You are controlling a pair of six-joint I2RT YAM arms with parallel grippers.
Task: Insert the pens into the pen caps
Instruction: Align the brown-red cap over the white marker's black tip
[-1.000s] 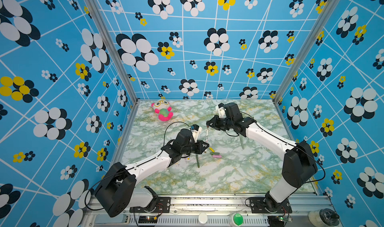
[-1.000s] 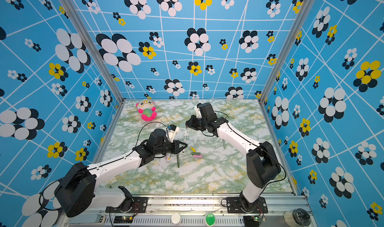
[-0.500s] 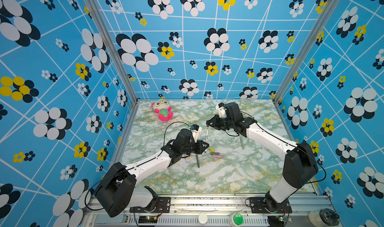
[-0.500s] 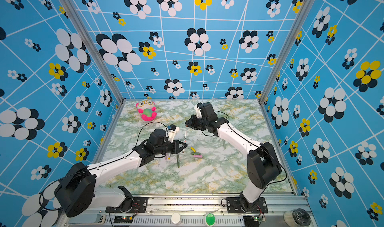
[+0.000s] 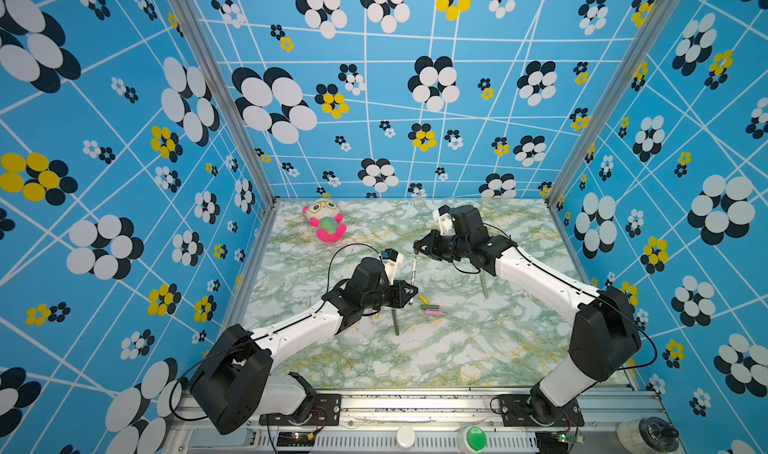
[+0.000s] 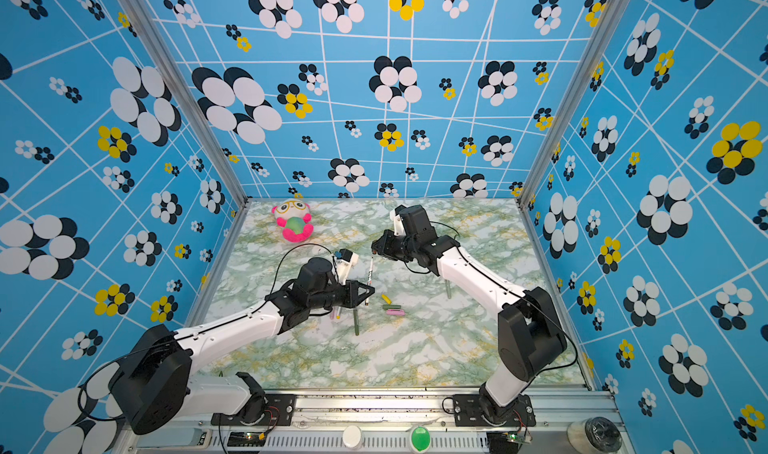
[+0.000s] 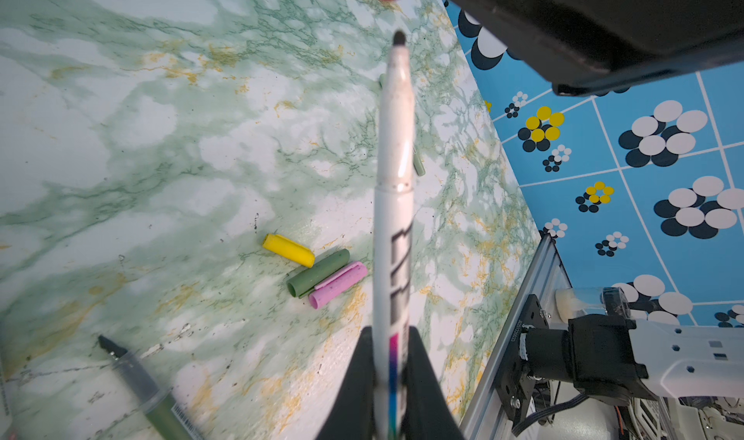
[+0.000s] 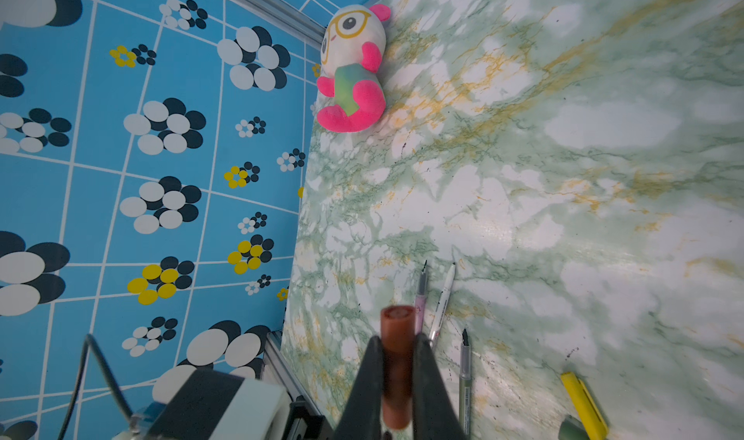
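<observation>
The white pen is held off the table, tilted, its dark tip aimed up at the brown cap. In the left wrist view a small gap shows between tip and cap. The left gripper is clamped on the pen's rear end, with its black fingers pressed against both sides of the barrel. The right gripper pinches the brown cap by its sides, and the cap's end sticks out past the fingertips.

The yellow cap lies on the marble-patterned table. The held pen's gripped end hangs just beside the yellow cap, on the left arm's side – the brown cap is farther back from it, toward the rear wall. The dark green cap lies just beside the yellow cap on its front side, and the pink cap lies along the dark green one, one step farther from the yellow cap.

The dark green pen lies near the yellow cap, forward and toward the left arm. Beyond it from the yellow cap, the pink pen and the second white pen lie side by side beneath the left wrist. The pale grey-green pen lies well apart from the yellow cap on the right arm's side, partly under that arm. The plush toy sits well apart from the yellow cap, in the back corner on the left arm's side.
</observation>
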